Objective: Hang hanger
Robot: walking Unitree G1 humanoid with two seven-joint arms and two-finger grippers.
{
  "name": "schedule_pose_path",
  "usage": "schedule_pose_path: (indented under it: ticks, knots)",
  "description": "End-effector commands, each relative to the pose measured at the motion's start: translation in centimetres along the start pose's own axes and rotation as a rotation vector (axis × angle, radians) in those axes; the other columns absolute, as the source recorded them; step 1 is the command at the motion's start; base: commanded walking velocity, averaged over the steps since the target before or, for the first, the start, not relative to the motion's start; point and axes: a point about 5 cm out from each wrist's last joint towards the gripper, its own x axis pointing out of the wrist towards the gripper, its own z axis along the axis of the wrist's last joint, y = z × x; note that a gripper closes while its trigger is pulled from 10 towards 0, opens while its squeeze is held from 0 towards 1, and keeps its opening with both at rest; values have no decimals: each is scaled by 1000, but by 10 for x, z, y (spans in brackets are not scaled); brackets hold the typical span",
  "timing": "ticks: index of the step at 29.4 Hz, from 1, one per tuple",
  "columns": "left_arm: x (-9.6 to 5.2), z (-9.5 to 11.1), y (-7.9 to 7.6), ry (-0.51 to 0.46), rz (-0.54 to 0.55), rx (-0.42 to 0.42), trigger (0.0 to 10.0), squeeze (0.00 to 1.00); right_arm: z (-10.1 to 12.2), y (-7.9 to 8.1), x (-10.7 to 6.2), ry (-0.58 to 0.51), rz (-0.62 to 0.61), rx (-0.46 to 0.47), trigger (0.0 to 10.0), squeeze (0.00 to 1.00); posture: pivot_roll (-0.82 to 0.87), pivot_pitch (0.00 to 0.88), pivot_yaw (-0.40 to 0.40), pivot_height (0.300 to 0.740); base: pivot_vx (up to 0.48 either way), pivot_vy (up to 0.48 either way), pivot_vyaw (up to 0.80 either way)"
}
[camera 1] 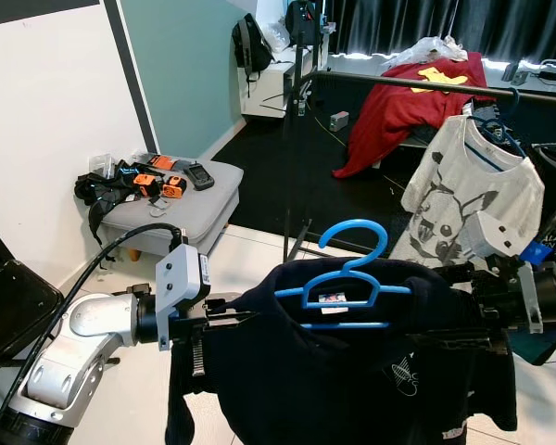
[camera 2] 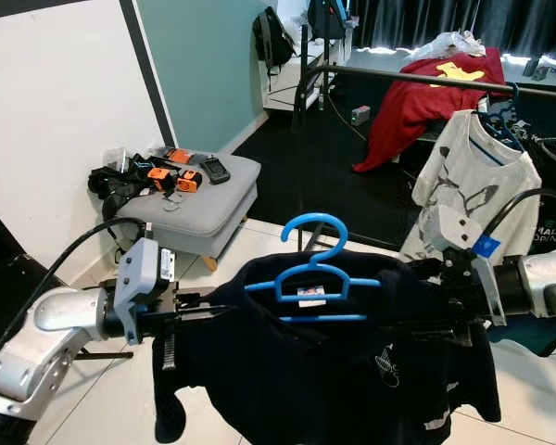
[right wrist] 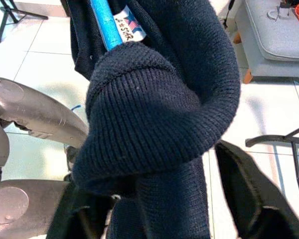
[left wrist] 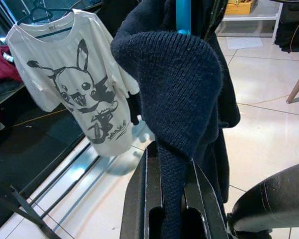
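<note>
A dark navy knit sweater [camera 1: 334, 380] hangs on a blue hanger [camera 1: 345, 292], held up in front of me between both arms. The hanger's hook [camera 1: 354, 228] points up and is free of the rail. My left gripper [camera 1: 246, 317] is shut on the sweater's left shoulder fabric [left wrist: 172, 124], with the knit pinched between its fingers [left wrist: 139, 199]. My right gripper [camera 1: 459, 306] is at the other shoulder, with the knit bunched between its spread fingers [right wrist: 249, 194] and a gap beside one of them. The black clothes rail [camera 1: 426, 85] runs across behind and above the hanger.
A white printed t-shirt [camera 1: 463, 195] hangs on the rail at the right, and a red garment [camera 1: 398, 111] is draped behind it. The rack's upright pole [camera 1: 292, 167] stands just beyond the sweater. A grey ottoman [camera 1: 181, 199] with tools sits at the left wall.
</note>
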Motion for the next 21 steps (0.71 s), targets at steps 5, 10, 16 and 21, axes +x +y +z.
schedule_pose_path:
  ticks: [5, 10, 16, 21]
  knots:
    - [2, 6, -3, -33, -27, 13, 0, 0, 7, 1, 5, -78, 32, 1, 0, 0, -117, 10, 27, 740, 0, 0, 0]
    - [2, 4, -5, -25, -43, 14, 0, 0, 9, 1, 6, -91, 40, -4, 0, 0, -117, 11, 27, 740, 0, 0, 0]
    - [0, 3, -4, -20, -63, 6, 0, 0, 11, 3, 11, -108, 69, -8, 0, 0, -118, 11, 30, 740, 0, 0, 0]
    - [0, 3, -4, -30, -70, -18, 0, 925, 11, 6, 15, -120, 90, -4, 0, 0, -117, 13, 31, 740, 0, 0, 0]
